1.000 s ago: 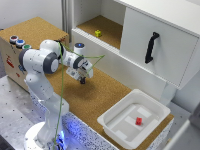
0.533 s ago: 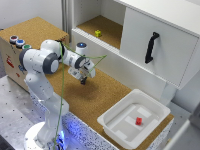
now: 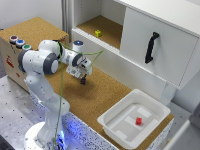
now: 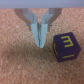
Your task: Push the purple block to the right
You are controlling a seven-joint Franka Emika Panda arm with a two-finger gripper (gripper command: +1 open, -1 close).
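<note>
Since the earlier frame, the hand (image 3: 82, 75) has barely shifted. Its fingers (image 4: 39, 37) are pressed together, gripping nothing. The purple block (image 4: 65, 47) sits on the cork counter (image 3: 107, 95), just beside the fingertips.

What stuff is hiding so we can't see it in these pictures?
- Exterior view: the purple block is mostly hidden under the gripper; too small to read.
- Exterior view: the red block in the white bin is a tiny blur.
</note>
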